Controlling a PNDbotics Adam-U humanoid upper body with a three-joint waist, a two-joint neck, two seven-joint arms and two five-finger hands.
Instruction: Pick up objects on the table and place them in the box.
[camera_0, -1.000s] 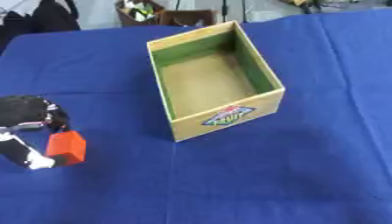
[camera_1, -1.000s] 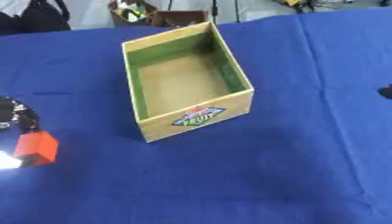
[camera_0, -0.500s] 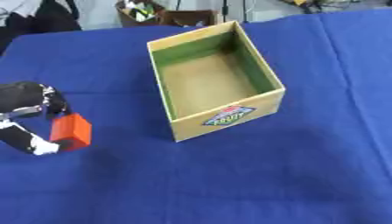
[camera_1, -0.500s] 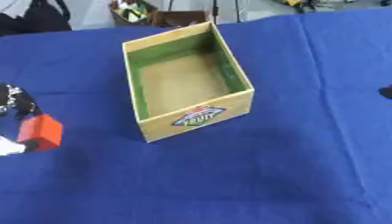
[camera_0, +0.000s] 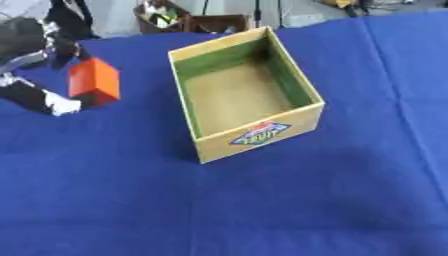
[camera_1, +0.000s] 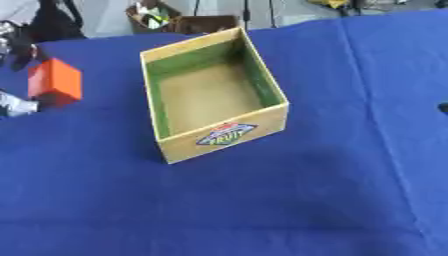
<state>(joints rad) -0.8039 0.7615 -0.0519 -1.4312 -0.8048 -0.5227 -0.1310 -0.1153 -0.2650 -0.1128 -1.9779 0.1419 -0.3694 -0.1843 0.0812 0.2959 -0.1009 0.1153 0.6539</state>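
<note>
An open wooden box (camera_0: 302, 117) with green inner walls and a fruit label on its front stands mid-table on the blue cloth, and nothing lies inside it. Left of the box, my left hand (camera_0: 35, 47) is raised above the cloth, its fingers curled round an orange-red block (camera_0: 94, 80). The block hangs about level with the box's far half, a short gap from its left wall. Only a dark tip of my right hand (camera_1: 444, 107) shows, at the right edge of the right eye view.
The blue tablecloth (camera_0: 262, 210) covers the whole table. Beyond the far edge stand a brown crate (camera_0: 219, 22) and a small bin of mixed items (camera_0: 157, 15). A dark bag (camera_1: 52, 22) sits past the far left corner.
My left hand has lifted the orange-red block off the cloth and carried it toward the far side and slightly right. The box has not moved.
</note>
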